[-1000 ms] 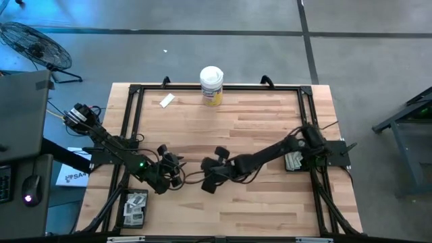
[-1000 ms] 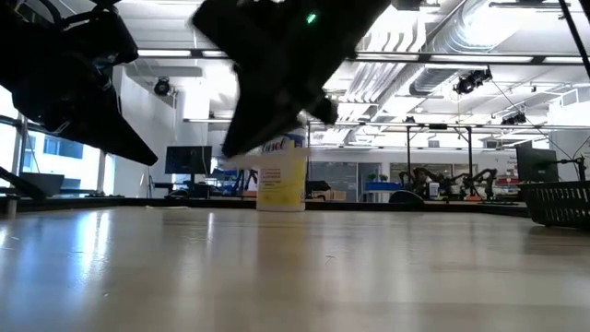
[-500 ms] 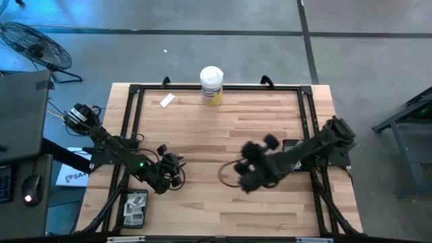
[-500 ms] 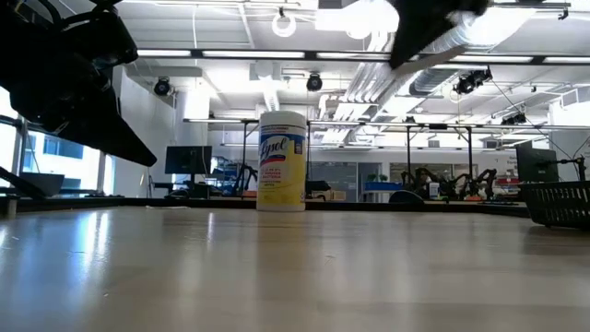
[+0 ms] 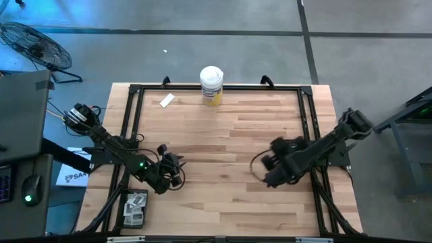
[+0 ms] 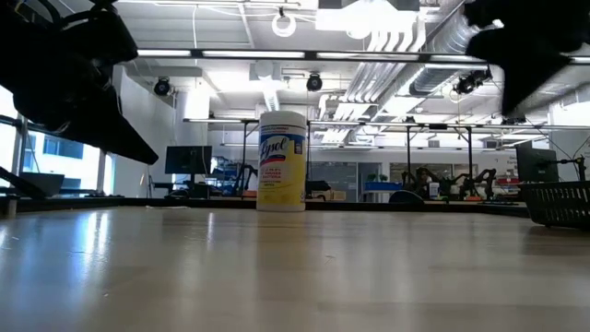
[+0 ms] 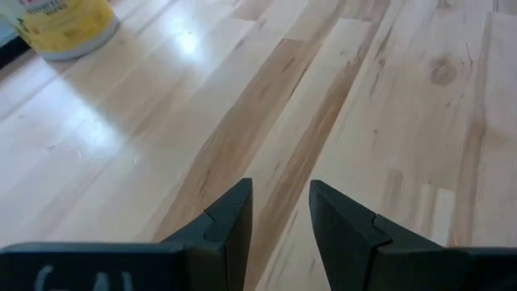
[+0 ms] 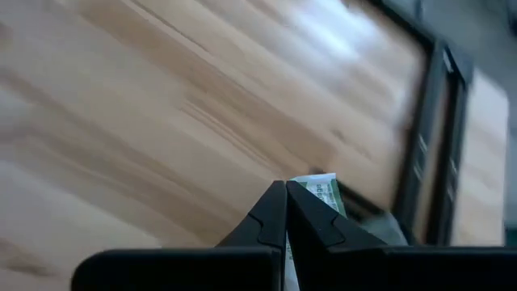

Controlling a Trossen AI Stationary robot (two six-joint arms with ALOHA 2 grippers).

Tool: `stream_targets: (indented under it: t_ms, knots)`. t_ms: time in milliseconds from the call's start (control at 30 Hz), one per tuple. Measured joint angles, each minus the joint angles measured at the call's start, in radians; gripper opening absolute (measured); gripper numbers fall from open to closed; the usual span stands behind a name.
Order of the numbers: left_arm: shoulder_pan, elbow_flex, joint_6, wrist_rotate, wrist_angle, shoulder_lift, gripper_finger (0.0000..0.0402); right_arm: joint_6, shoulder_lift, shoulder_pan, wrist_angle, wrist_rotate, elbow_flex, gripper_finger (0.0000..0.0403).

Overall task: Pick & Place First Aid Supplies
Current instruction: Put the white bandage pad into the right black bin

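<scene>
I'm carrying: over the table's (image 5: 229,135) right side my right gripper (image 8: 284,212) is pressed together, pinching a pale-green packet (image 8: 321,194). Next I must reach the drop spot and release. Left gripper (image 7: 280,222), spread and empty, waits near-left.

The middle of the table (image 5: 223,142) is bare wood from near edge to far, with room for a gripper to pass. At the far edge the canister (image 5: 211,85) stands upright, and a small packet (image 5: 167,100) lies to its left, apart from it. The left arm (image 5: 118,147) reaches in over the near-left part, and the right arm (image 5: 317,150) lies across the right side. A black frame (image 5: 133,121) runs along the left, far and right edges.
</scene>
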Motion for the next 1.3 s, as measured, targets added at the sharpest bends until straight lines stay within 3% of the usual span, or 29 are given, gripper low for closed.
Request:
stream_targets:
  t_ms: [167,367,567,833,1167,1300]
  knots:
    - [0.0,0.0,0.044,-0.017,0.004,0.0,0.0122,0.115,-0.178,-0.004,0.047,-0.143,-0.226,0.0]
    - [0.0,0.0,0.045,-0.02,0.008,0.0,0.0122,0.097,-0.304,-0.021,0.242,-0.16,-0.426,0.0]
    - [0.0,-0.001,0.044,-0.023,0.009,0.0,0.0122,0.039,-0.276,-0.076,0.255,-0.144,-0.391,0.0]
    - [0.0,-0.001,0.044,-0.005,0.013,0.0,0.0122,-0.036,-0.213,-0.201,0.264,-0.243,-0.392,0.0]
    - [0.0,-0.001,0.044,-0.003,0.03,0.0,0.0122,-0.186,-0.115,-0.311,0.336,-0.276,-0.392,0.0001]
    - [0.0,-0.001,0.044,-0.004,0.03,0.0,0.0122,-0.202,-0.115,-0.328,0.315,-0.327,-0.384,0.0021]
